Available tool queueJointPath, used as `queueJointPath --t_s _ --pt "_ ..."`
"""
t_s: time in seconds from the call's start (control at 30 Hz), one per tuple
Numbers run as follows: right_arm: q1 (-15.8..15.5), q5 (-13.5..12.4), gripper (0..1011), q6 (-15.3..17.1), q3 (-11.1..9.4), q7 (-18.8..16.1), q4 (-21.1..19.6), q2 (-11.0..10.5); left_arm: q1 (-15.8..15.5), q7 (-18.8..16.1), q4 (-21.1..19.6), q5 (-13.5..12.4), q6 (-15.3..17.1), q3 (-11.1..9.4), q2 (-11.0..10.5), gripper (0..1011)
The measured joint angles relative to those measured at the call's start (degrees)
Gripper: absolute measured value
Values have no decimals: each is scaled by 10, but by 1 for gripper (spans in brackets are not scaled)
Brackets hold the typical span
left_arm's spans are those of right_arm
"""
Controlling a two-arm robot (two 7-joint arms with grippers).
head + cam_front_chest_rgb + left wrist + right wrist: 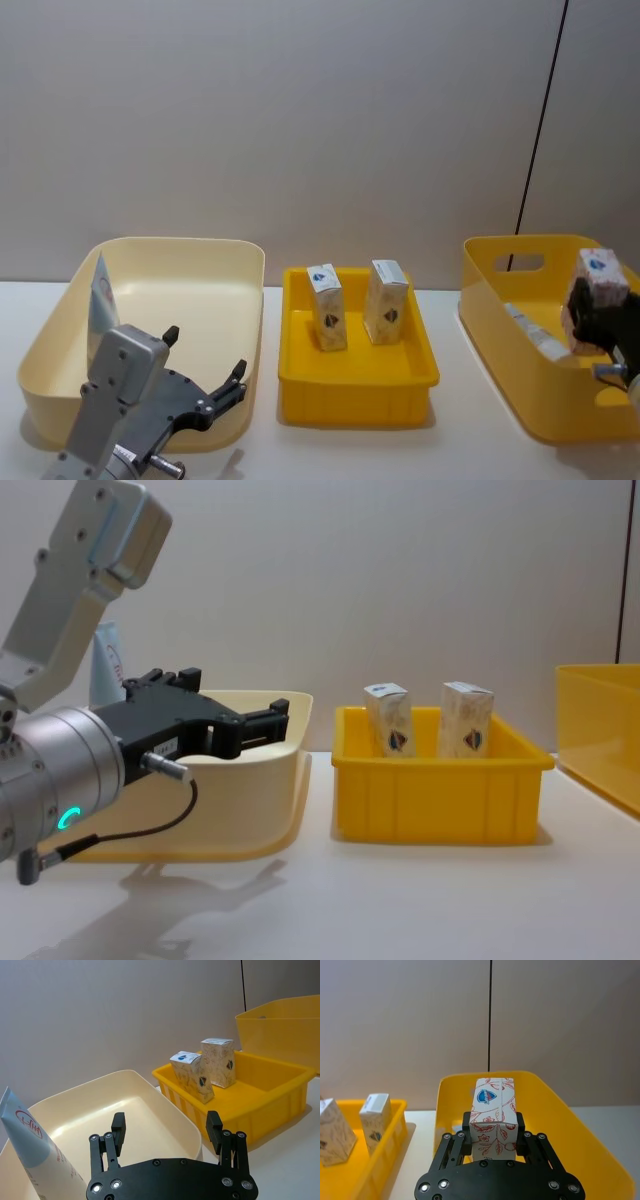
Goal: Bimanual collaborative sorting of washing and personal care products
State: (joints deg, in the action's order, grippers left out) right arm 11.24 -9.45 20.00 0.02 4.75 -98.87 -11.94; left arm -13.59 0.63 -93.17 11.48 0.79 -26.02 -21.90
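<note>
A pale-blue tube (100,290) (35,1152) (106,665) stands leaning in the left corner of the cream bin (195,265) (150,1125). My left gripper (205,360) (166,1132) (270,720) hovers open over that bin's near right part, holding nothing. Two white cartons (327,306) (386,300) stand in the middle yellow tray (355,385). They also show as cartons (192,1077) (218,1061) (390,720) (465,720). My right gripper (597,305) (492,1132) is shut on a third carton (600,275) (492,1110), upright above the right yellow bin (500,262) (555,1105).
A pale tube-like item (532,333) lies inside the right yellow bin. The three containers stand in a row on a white table (420,900), with narrow gaps between them. A grey wall closes the back.
</note>
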Motion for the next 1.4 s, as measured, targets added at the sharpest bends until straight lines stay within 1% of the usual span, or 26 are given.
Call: queueJointPath --t_s 0.13,0.33,0.47,0.53,0.57,0.67,0.73,0.83,0.9,0.93,0.97,1.0,1.1,1.23,1.4 --pt "-1 2 450 17 -1 3 7 4 0 0 0 0 0 0 0 1004" --pt "-1 4 450 30 -2 5 16 8 0 0 0 0 0 0 0 1003" --pt "-1 5 534 36 -2 6 20 10 0 0 0 0 0 0 0 1003" --pt "-1 5 612 39 -2 7 22 11 0 0 0 0 0 0 0 1003" --pt "-1 5 624 40 -2 7 23 11 0 0 0 0 0 0 0 1003" --pt "-1 6 749 44 -2 8 25 13 0 0 0 0 0 0 0 1003" --pt "-1 6 786 45 -2 8 26 13 0 0 0 0 0 0 0 1003" --pt "-1 7 876 46 -2 8 27 14 0 0 0 0 0 0 0 1004" --pt "-1 7 909 47 -2 8 27 14 0 0 0 0 0 0 0 1003" --pt "-1 7 955 47 -2 8 28 14 0 0 0 0 0 0 0 1003" --pt "-1 7 969 47 -2 8 28 14 0 0 0 0 0 0 0 1003" --pt "-1 7 998 47 -2 8 28 15 0 0 0 0 0 0 0 1004" --pt "-2 8 1001 42 -3 7 27 15 0 0 0 0 0 0 0 1003" --pt "-4 8 1001 27 -4 2 24 15 0 0 0 0 0 0 0 1003" --pt "-10 8 1001 -4 -7 -8 16 14 0 0 0 0 0 0 0 1003"
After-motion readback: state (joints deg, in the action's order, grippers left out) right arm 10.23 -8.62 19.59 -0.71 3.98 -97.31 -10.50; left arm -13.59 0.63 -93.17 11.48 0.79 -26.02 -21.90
